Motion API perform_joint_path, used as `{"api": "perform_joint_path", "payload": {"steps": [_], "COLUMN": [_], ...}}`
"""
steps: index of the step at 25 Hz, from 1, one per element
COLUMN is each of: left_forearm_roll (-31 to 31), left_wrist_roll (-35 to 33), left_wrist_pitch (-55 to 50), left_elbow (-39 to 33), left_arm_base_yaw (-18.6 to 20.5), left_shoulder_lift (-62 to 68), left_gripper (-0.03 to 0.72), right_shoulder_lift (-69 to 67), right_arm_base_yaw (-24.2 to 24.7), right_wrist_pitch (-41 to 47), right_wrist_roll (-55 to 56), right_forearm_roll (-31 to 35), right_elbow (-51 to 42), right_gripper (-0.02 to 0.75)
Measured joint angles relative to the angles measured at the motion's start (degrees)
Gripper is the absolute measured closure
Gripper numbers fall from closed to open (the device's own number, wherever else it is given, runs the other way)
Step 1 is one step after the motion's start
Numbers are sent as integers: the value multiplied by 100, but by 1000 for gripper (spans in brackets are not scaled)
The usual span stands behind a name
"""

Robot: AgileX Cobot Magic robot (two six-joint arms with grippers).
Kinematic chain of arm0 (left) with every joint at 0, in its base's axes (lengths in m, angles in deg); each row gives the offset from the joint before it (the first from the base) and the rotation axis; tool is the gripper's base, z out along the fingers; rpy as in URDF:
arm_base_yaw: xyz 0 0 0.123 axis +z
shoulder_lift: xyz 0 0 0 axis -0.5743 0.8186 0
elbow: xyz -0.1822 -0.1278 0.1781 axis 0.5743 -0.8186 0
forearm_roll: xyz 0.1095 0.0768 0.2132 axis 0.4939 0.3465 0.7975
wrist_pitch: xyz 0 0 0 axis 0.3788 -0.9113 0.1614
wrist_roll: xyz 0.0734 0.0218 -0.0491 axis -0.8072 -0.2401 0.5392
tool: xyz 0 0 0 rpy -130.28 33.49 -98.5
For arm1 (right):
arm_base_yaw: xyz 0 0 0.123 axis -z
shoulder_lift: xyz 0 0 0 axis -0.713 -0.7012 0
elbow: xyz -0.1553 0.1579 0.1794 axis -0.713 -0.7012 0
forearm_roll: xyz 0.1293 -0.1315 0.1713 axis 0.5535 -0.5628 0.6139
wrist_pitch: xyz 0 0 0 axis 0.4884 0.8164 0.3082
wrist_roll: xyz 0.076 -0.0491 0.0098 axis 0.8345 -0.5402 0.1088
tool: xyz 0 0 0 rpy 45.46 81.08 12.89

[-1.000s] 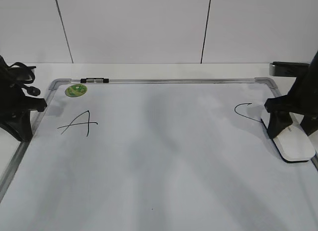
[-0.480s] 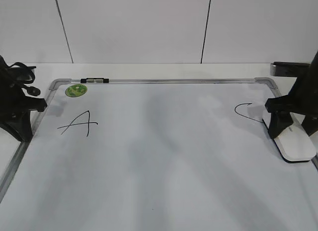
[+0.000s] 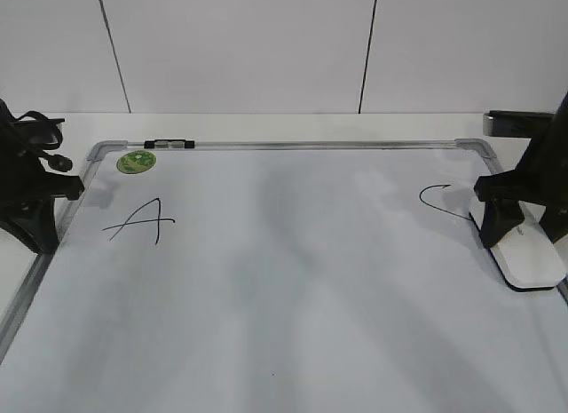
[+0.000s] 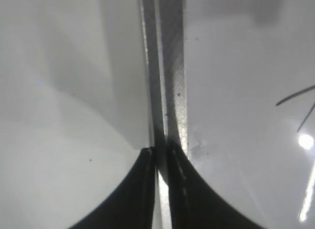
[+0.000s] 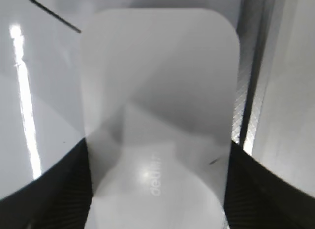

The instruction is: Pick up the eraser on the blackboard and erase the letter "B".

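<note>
The white eraser [image 3: 534,260] lies on the blackboard [image 3: 311,146], a white board with a grey frame, at its right edge. My right gripper [image 3: 525,231] stands over the eraser's far end, its fingers pressed against both long sides. In the right wrist view the eraser [image 5: 157,91] fills the gap between the fingers of the right gripper [image 5: 157,152]. A black "A" [image 3: 142,222] is at the left and a black "C" [image 3: 439,200] at the right, just beside the eraser. No letter "B" shows. My left gripper [image 3: 43,240] is shut and empty over the board's left frame [image 4: 172,91].
A round green sticker [image 3: 136,162] sits at the board's far left corner. A small black and silver piece [image 3: 169,144] lies on the top frame. White wall panels stand behind the table. The board's right frame [image 5: 251,101] runs close beside the eraser.
My right gripper and the eraser have not moved. The left arm has not moved.
</note>
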Motion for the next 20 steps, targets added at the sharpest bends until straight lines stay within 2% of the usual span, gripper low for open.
{"api": "perform_joint_path", "payload": {"steps": [12, 18, 20], "left_forearm_roll": [-12, -12, -12], "left_wrist_roll": [0, 0, 0], "left_wrist_pitch": [-10, -12, -12], "left_elbow": [0, 0, 0], "left_arm_base_yaw": [0, 0, 0], "left_shoulder_lift": [0, 0, 0], "left_gripper": [639, 639, 639], "right_shoulder_lift": [0, 0, 0], "right_arm_base_yaw": [0, 0, 0], "right_wrist_pitch": [11, 208, 390], "right_wrist_roll": [109, 190, 190], "right_forearm_roll": [-12, -13, -13], "right_elbow": [0, 51, 156], "right_gripper": [206, 99, 90]}}
